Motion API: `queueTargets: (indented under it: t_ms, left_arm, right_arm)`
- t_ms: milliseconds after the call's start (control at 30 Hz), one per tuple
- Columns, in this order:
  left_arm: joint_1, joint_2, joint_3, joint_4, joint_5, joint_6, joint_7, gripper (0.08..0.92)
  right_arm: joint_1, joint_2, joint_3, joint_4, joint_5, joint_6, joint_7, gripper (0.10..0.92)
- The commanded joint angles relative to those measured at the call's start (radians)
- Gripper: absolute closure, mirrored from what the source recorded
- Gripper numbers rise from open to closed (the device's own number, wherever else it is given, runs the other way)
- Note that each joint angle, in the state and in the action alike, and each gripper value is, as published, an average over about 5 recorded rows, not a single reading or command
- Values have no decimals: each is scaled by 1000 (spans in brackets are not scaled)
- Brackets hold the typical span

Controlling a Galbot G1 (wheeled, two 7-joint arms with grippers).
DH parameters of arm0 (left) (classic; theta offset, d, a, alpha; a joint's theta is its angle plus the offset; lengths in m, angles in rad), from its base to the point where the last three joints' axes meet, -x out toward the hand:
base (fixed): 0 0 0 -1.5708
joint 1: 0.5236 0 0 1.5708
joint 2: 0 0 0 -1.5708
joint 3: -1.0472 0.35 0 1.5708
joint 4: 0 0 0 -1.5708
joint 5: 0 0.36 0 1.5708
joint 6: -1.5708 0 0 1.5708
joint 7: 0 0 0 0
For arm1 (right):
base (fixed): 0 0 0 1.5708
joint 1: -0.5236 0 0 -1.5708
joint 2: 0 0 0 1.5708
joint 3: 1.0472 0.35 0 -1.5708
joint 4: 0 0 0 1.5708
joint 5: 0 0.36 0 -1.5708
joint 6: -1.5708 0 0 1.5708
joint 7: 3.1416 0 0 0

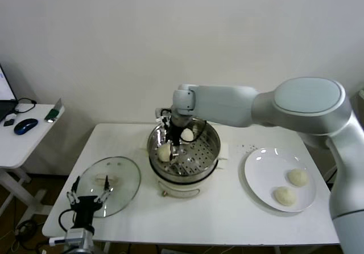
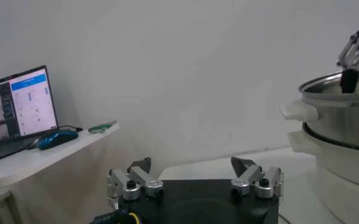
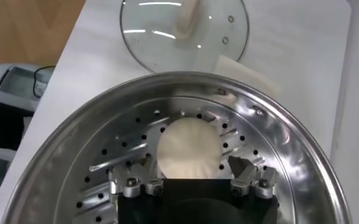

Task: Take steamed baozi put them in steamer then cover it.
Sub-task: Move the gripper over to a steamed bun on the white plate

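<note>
Inside the steamer (image 1: 185, 146), the right end effector (image 3: 195, 176) stands spread around a baozi (image 3: 189, 148) resting on the tray: loading step, two placed. Next: lift clear, fetch from the plate (image 1: 261, 174). Left end effector (image 2: 195, 181) idles spread beside the cover (image 1: 111, 183).

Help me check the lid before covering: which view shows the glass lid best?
The head view: the whole glass lid lies flat on the table left of the steamer, handle up. The right wrist view shows most of it beyond the steamer rim. The left wrist view shows none of it.
</note>
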Motion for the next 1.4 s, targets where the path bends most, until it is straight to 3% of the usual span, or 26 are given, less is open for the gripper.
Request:
queueTargets:
  t_ms: [33, 433, 700, 1033, 1400]
  left_arm:
    - [1, -1, 2, -1, 1, 1, 0, 177]
    - [1, -1, 26, -7, 15, 9, -1, 177]
    - [8, 3, 19, -13, 23, 17, -2, 177]
    - [23, -5, 11, -7, 37, 15, -5, 177]
    - [26, -16, 2, 6, 41, 12, -5, 177]
  right_arm:
    - [174, -265, -16, 186, -61, 29, -63, 203]
    - [168, -767, -38, 458, -389, 56, -103, 203]
    - [-101, -970, 92, 470, -612, 74, -107, 203]
    - [-399, -1011, 298, 354, -764, 114, -123, 203]
    - [-522, -953, 404, 260, -805, 133, -126, 203]
